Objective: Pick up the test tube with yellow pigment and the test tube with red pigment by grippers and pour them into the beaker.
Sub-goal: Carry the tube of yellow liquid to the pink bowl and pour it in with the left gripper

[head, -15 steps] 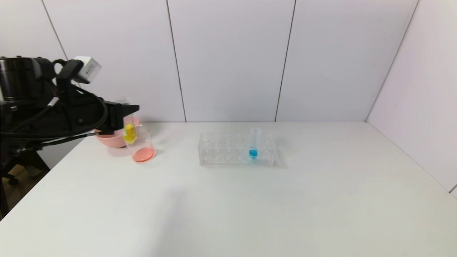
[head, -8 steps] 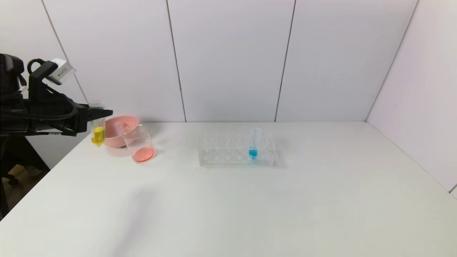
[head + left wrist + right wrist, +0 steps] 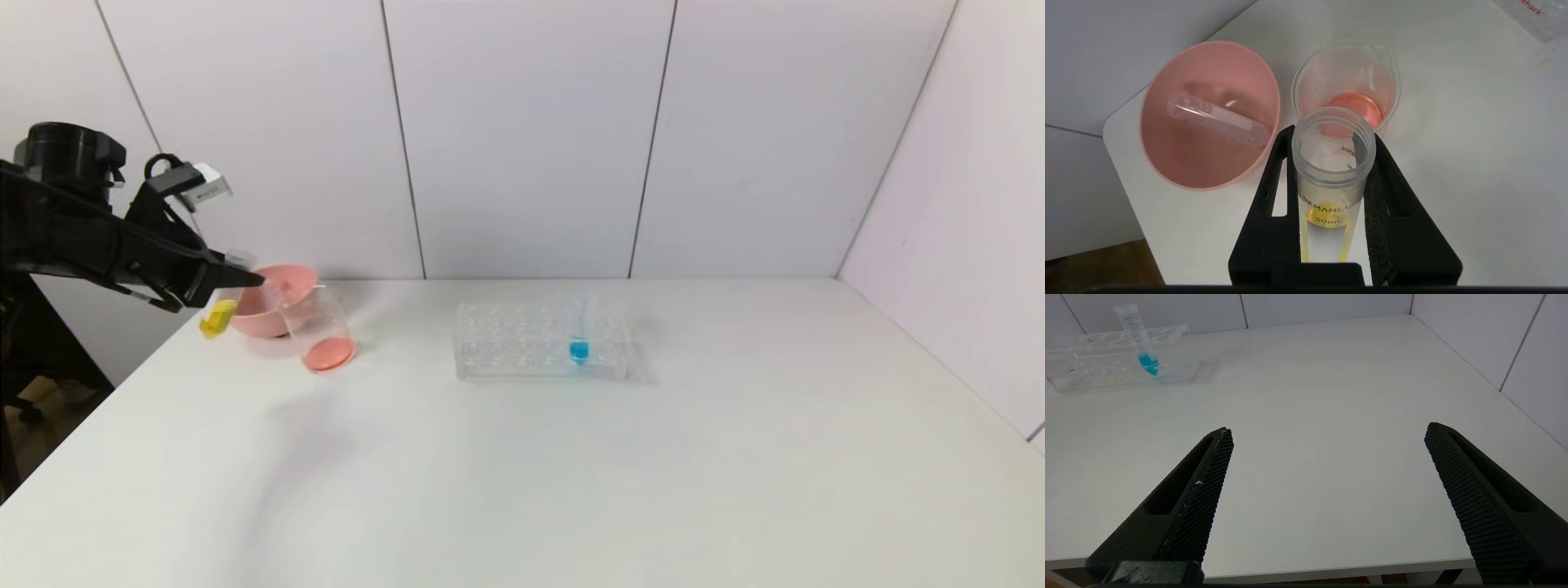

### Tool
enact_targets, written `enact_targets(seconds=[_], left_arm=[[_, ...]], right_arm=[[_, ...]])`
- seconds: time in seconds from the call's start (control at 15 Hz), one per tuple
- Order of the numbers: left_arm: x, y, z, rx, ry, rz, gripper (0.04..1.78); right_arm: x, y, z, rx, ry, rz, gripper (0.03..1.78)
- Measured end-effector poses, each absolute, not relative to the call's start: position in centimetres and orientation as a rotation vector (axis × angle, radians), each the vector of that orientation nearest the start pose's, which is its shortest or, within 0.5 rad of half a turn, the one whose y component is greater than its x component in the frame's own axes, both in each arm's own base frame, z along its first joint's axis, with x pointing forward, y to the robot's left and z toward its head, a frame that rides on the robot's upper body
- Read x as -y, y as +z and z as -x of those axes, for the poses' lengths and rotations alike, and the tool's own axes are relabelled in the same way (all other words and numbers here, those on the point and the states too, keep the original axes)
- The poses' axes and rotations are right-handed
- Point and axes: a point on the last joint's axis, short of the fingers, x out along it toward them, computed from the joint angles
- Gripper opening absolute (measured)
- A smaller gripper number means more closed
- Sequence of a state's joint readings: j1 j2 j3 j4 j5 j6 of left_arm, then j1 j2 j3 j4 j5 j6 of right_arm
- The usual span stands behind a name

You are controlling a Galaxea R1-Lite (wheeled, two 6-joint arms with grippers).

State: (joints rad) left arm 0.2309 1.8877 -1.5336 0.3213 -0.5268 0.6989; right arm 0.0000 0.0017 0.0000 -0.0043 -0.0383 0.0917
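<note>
At the left edge of the head frame, the left gripper [image 3: 233, 282] has its fingers [image 3: 1392, 204] closed on the yellow tube [image 3: 219, 309], tilted, with its open mouth toward the beaker [image 3: 320, 331]. The beaker, left of centre on the table [image 3: 571, 474], holds orange-red liquid and stands beside the pink bowl [image 3: 273, 300], where an empty tube [image 3: 1216, 124] lies. The right gripper [image 3: 1327, 457] hovers over the table, fingers spread wide. The rack [image 3: 543, 341] at centre holds a blue tube [image 3: 580, 331].

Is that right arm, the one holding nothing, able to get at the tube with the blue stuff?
Probably yes. The right gripper is open and empty, the white table between it and the blue-liquid tube holds nothing, and the tube stands upright above its clear rack. Whether the arm stretches that far is unclear.
</note>
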Motion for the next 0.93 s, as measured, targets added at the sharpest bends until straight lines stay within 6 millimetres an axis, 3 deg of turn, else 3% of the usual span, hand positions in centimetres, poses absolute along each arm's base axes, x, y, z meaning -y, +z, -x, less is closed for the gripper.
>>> enact_targets(seconds=[0.33,0.53,0.93], left_arm=[[-6.6,23.8,-37.3,-0.625,-0.443,-0.581,0.45],[-5.3,24.0,-37.9,-0.739,-0.392,-0.687,0.45],[-2.1,24.3,-39.6,-0.756,-0.347,-0.793,0.45]], right_arm=[[0.1,7.6,2.3,0.004,-0.038,-0.092,1.71],[0.1,7.6,2.3,0.004,-0.038,-0.092,1.71],[0.1,7.6,2.3,0.004,-0.038,-0.091,1.71]])
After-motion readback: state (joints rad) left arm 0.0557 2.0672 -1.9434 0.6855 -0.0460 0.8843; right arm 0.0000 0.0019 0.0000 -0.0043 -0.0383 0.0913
